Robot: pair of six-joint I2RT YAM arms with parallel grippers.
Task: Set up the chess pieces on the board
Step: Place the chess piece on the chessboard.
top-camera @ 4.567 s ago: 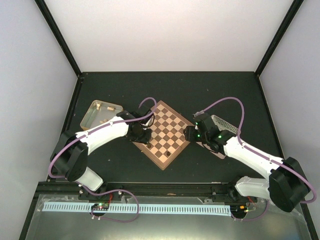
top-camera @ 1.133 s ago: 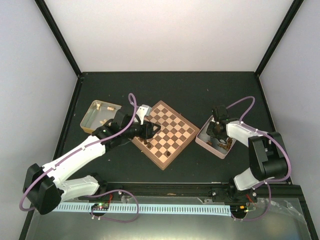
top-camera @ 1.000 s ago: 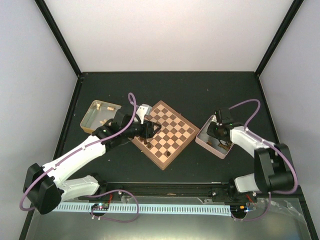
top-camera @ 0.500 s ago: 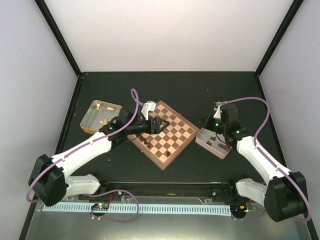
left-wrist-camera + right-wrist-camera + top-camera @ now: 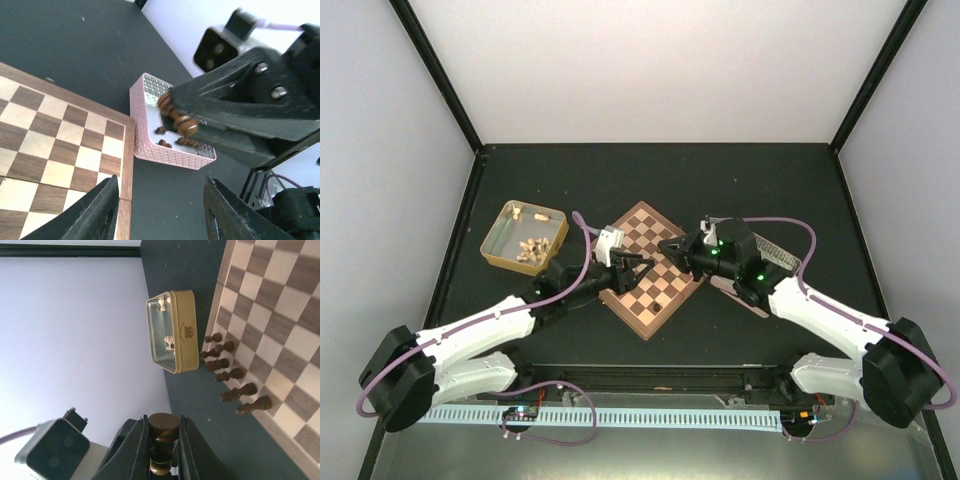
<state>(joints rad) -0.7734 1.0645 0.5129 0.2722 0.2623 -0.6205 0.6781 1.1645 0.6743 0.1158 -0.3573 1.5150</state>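
The board [image 5: 665,290] lies as a diamond in mid-table. My right gripper [image 5: 670,245] hangs over its far right edge, shut on a dark brown chess piece [image 5: 163,432] whose round base shows between the fingers [image 5: 137,450]. The same held piece [image 5: 177,118] appears in the left wrist view above the pink tray [image 5: 170,150]. Several dark pieces [image 5: 230,375] stand in a row along one edge of the board [image 5: 280,315]. My left gripper [image 5: 642,263] hovers over the board's left part, its jaws apart with nothing between them [image 5: 161,181].
A gold tray [image 5: 498,240] with pale pieces sits at the left, also seen as the gold tray [image 5: 187,335] in the right wrist view. The pink tray [image 5: 775,252] with a few dark pieces lies right of the board, partly under the right arm.
My right arm has swung from the pink tray to the board's right edge, carrying a dark piece. My left gripper has moved up and a little to the right.
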